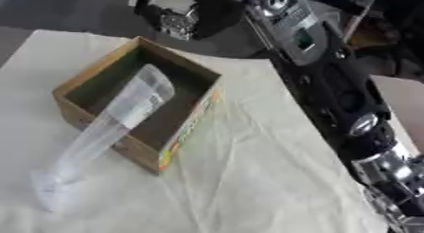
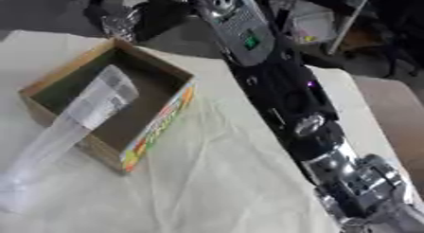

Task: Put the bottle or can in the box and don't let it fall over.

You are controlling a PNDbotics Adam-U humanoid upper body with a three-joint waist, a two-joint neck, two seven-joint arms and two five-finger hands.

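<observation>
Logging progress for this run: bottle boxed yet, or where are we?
Done: the clear bottle has one end inside the cardboard box. In hand: nothing visibly; the right arm crosses the frame, and neither hand shows. Left: the bottle leans over the box's near wall, its other end on the white cloth, so it must still be stood upright inside.
</observation>
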